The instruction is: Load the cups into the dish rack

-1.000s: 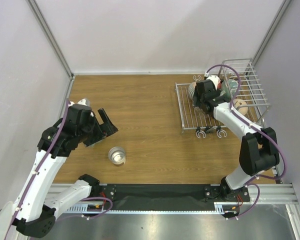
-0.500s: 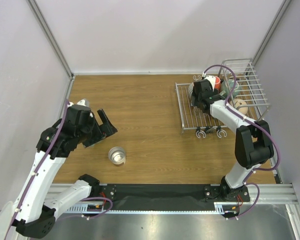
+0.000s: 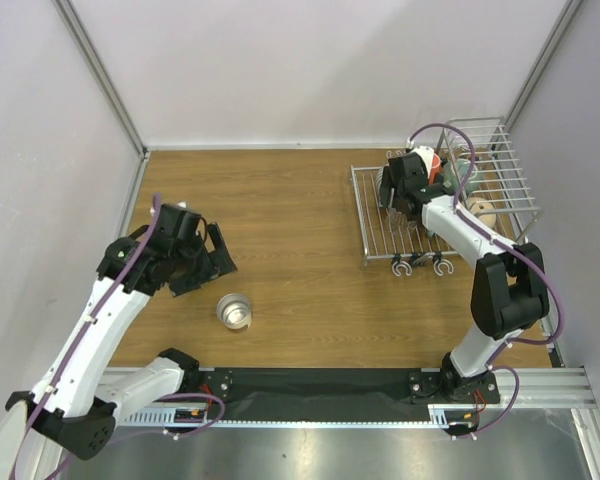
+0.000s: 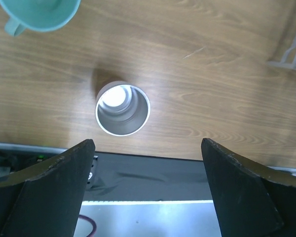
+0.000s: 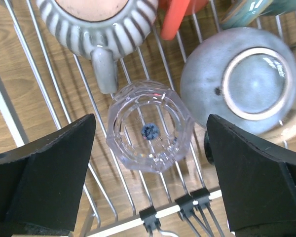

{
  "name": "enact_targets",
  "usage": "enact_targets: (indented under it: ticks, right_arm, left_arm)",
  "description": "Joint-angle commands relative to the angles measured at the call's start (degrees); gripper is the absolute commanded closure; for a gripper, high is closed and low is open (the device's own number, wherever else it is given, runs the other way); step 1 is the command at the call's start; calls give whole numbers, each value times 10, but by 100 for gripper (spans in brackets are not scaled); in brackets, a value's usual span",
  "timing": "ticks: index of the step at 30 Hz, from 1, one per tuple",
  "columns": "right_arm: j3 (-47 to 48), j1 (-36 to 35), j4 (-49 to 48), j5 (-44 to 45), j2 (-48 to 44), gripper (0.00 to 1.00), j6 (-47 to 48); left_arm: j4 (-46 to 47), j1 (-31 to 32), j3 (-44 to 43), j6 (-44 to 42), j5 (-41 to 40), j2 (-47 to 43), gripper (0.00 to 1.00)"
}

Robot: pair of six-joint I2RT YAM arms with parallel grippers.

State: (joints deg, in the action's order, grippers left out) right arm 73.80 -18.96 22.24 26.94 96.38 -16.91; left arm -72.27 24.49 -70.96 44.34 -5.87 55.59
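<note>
Right end effector [image 5: 150,136] wide open, empty, jaws either side of glass [image 5: 138,148]. Glass stands on rack [image 3: 375,235] grid beside ribbed cup [image 5: 96,19].
Left end effector [image 4: 148,148] wide open, empty, above steel cup [image 4: 122,115] on surface [image 4: 212,74], well left of rack.

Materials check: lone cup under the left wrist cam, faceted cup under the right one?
The lone cup looks like metal, probably brushed steel: matte silver-grey wall, bright glare inside. The faceted cup looks like clear glass, maybe hard plastic: the dish rack wires show through it.
</note>
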Motion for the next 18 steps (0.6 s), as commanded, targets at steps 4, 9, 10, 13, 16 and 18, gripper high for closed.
enact_targets:
  ticks: [4,9,10,13,16,18]
  right_arm:
    - [76,-3,65,28,-60,0,-15]
    - [106,-36,149,15,-110,0,-39]
    - [108,-42,162,9,-121,0,-44]
    - [110,-73,200,-9,-166,0,-62]
    - [100,-88,215,-43,-218,1,-67]
    - [93,-88,219,-60,-262,1,-70]
  left_arm:
    - [-23,11,26,-11,-17,13,10]
    - [-25,53,48,15,-56,45,15]
    - [-24,69,50,22,-62,54,16]
    - [0,86,65,33,-61,75,22]
    - [13,98,77,40,-50,118,24]
    - [26,105,81,44,-50,147,25]
